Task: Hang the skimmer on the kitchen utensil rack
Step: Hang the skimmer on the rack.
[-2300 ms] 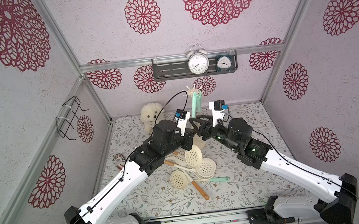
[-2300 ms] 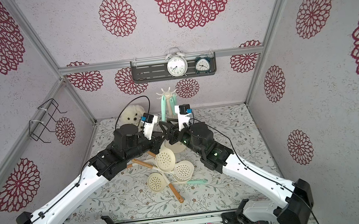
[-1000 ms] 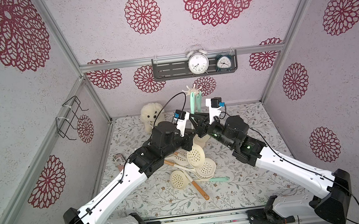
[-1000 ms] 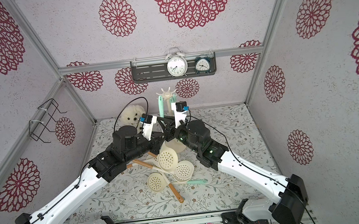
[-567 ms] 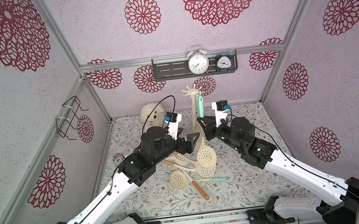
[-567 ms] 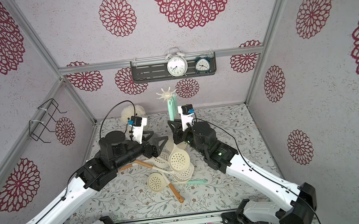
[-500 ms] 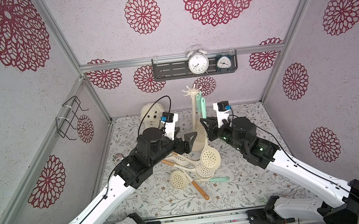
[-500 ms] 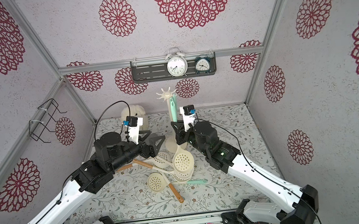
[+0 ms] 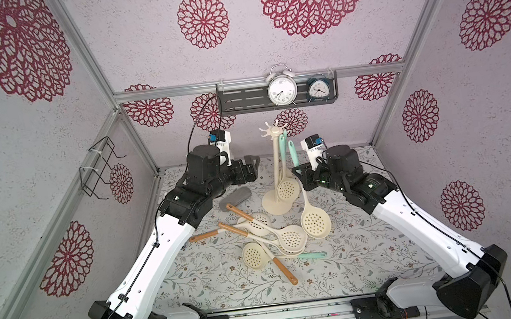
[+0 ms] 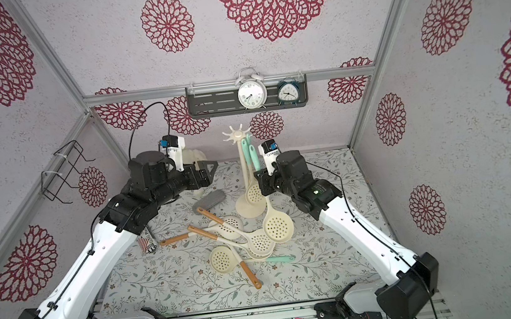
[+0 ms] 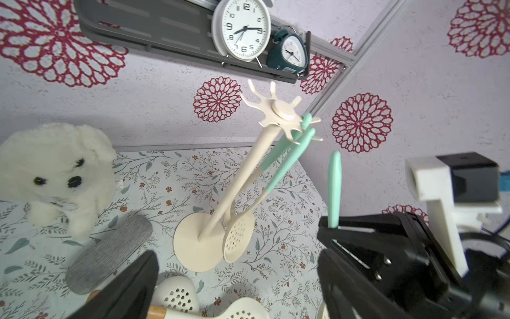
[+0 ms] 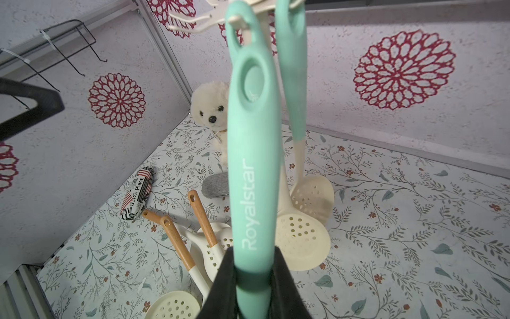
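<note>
Pale walls point(image 9: 143, 48) printed with red flowers close in a floral surface point(image 9: 223, 288). We see a dark grey shelf point(image 9: 241, 101) bearing two clocks point(image 9: 282, 90), and a black wire rack point(image 9: 98, 171) on the side wall. The kitchen utensil rack point(image 9: 277, 164) stands mid-surface with hung skimmers point(image 9: 287, 189). The right pincer point(image 9: 298, 175) clamps the skimmer point(image 9: 316, 223) upright just beside the pole, its handle tip below the hooks. The left pincer point(image 9: 250, 170) gapes wide, holding nothing. Loose skimmers point(image 9: 269, 234), a plush dog point(image 11: 55, 171) and a grey case point(image 9: 235, 198) lie near.

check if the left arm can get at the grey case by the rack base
Probably yes: the left claw is open and empty, raised near the grey case, with nothing between them; only an orange skimmer handle lies beside it.
</note>
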Robot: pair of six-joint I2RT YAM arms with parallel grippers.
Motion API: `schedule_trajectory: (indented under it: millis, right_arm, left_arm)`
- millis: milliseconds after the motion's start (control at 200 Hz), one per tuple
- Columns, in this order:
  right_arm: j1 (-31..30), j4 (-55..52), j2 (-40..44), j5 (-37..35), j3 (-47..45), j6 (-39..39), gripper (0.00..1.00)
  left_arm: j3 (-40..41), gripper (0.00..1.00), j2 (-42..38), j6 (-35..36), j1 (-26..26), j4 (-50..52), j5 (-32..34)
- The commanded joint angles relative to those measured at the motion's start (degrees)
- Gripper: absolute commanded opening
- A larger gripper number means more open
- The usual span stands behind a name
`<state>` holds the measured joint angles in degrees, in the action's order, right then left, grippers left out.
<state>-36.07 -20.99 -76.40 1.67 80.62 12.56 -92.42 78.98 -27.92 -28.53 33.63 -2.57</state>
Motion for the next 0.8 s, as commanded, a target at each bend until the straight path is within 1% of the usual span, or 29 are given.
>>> schedule_trajectory:
  millis: [0, 115, 210, 320, 395, 796]
  right_arm:
    - [-3.89, -1.33, -0.79, -5.67, 4.90, -1.91, 0.00]
    - [-6.45, -0.54, -2.05, -10.24, 6.74, -1.53, 0.00]
    - [-7.34, -1.34, -3.66, -12.70, 9.17, -1.71, 0.00]
    - [-7.91, -3.14, -5.71, -15.01, 11.98, -1.84, 0.00]
    - [-8.35, -4.88, -7.35, -16.57, 13.81, -1.94, 0.00]
    - [-10.57, -11.28, -12.31, -23.45, 19.79, -3.36, 0.00]
  left_arm:
    - [-2.84, 0.86, 1.58, -2.02, 2.47, 1.02, -3.96]
    - [-4.64, 0.85, 3.60, -3.36, 4.77, -0.72, -6.79]
    - [-7.94, 0.85, 6.25, -3.31, 5.88, -0.18, -8.64]
    - [-12.83, 0.86, 9.46, -2.08, 6.04, 2.12, -9.55]
    - [-14.72, 0.86, 10.98, -1.70, 6.16, 2.88, -10.39]
    - [-13.31, 0.86, 11.74, -1.70, 6.13, 1.37, -11.49]
